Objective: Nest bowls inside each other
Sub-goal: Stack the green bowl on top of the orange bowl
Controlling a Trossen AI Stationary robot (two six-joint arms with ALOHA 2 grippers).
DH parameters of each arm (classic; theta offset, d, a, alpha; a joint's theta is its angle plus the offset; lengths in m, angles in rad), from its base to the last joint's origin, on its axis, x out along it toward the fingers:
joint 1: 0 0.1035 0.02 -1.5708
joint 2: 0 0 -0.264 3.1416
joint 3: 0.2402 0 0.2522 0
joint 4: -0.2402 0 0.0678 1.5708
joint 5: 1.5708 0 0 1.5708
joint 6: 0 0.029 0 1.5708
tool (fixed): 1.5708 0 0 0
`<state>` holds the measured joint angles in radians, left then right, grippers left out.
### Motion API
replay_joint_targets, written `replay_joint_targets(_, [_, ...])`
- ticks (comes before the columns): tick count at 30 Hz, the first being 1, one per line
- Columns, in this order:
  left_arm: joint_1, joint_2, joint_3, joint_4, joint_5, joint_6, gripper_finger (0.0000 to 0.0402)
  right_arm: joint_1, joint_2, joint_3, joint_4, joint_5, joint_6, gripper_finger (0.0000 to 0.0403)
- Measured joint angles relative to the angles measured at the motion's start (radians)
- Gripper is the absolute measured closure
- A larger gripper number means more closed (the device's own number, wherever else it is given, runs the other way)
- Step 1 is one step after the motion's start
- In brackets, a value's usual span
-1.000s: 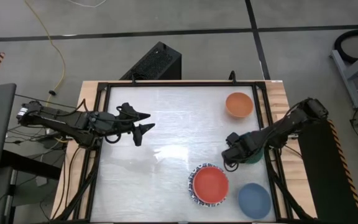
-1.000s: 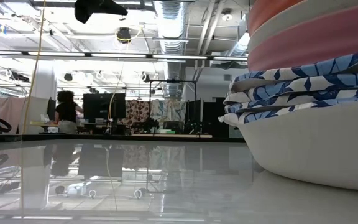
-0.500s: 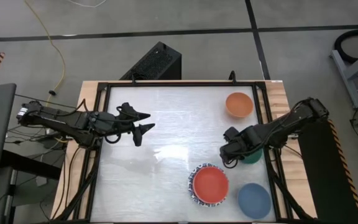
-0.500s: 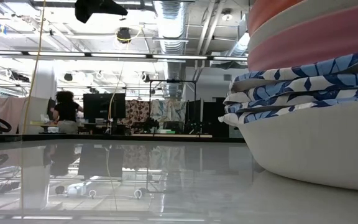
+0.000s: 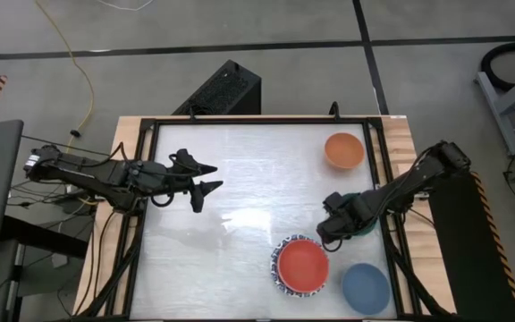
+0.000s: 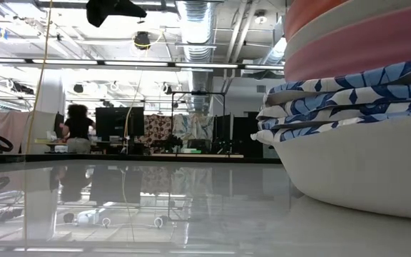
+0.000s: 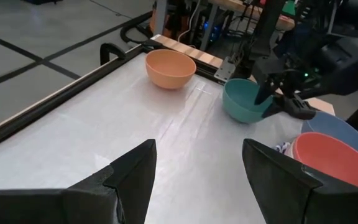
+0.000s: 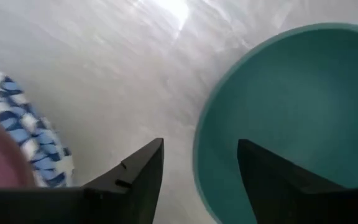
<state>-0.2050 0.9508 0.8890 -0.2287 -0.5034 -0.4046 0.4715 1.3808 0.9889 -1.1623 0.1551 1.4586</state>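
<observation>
A teal bowl (image 8: 291, 118) stands on its base at the table's right side. My right gripper (image 8: 201, 171) points down over its rim, open, with one finger outside the wall and one inside; I see no touch. The same gripper (image 7: 278, 93) shows in the left wrist view, over the teal bowl (image 7: 244, 102). A stack of nested bowls (image 5: 300, 266), red on top and blue-patterned rims below, sits near the front. A blue bowl (image 5: 366, 288) and an orange bowl (image 5: 343, 150) stand alone. My left gripper (image 5: 206, 175) hangs open above the table's left half.
A black frame (image 5: 240, 121) rims the white tabletop. The bowl stack (image 6: 355, 107) fills the right of the low view. In the middle of the table (image 5: 240, 224) nothing stands. A person shows far off in the room behind.
My right gripper has opened at the teal bowl's rim and risen slightly. The teal bowl stays on the table. My left arm has kept still.
</observation>
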Motion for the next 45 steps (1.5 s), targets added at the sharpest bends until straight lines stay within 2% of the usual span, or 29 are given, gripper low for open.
replay_joint_targets(4, [0.000, 0.000, 0.000, 0.000, -0.002, -0.001, 0.0173, -0.013, 0.000, -0.034, 0.023, 0.000, -0.012, 0.0191])
replay_joint_targets(6, [0.000, 0.000, 0.000, 0.000, -0.002, -0.001, 0.0173, -0.023, 0.000, -0.054, 0.023, 0.000, -0.007, 0.0211])
replay_joint_targets(9, [0.000, 0.000, 0.000, 0.000, -0.002, -0.005, 0.0173, -0.033, 0.000, -0.080, 0.059, -0.003, -0.026, 0.0260])
replay_joint_targets(13, [0.000, 0.000, 0.000, 0.000, -0.003, -0.032, 0.0173, -0.042, 0.000, -0.095, 0.109, -0.020, -0.102, 0.0364])
replay_joint_targets(15, [0.000, 0.000, 0.000, -0.001, -0.003, -0.048, 0.0173, -0.042, 0.000, -0.095, 0.128, -0.019, -0.120, 0.0386])
replay_joint_targets(21, [0.000, 0.000, 0.000, -0.012, 0.003, -0.087, 0.0173, -0.057, -0.006, -0.061, 0.159, -0.016, -0.128, 0.0396])
replay_joint_targets(30, [0.000, 0.000, 0.000, -0.016, 0.087, -0.143, 0.0173, -0.096, -0.013, 0.199, 0.137, 0.137, -0.306, 0.0396])
replay_joint_targets(36, [0.000, 0.000, 0.000, -0.016, 0.105, -0.143, 0.0173, -0.045, -0.013, 0.401, 0.235, 0.142, -0.552, 0.0396])
replay_joint_targets(40, [0.000, 0.000, 0.000, -0.017, 0.105, -0.138, 0.0173, 0.047, 0.000, 0.472, 0.325, 0.143, -0.800, 0.0396])
replay_joint_targets(45, [0.000, 0.000, 0.000, -0.023, 0.105, -0.138, 0.0173, 0.164, 0.076, 0.529, 0.325, 0.126, -1.036, 0.0396])
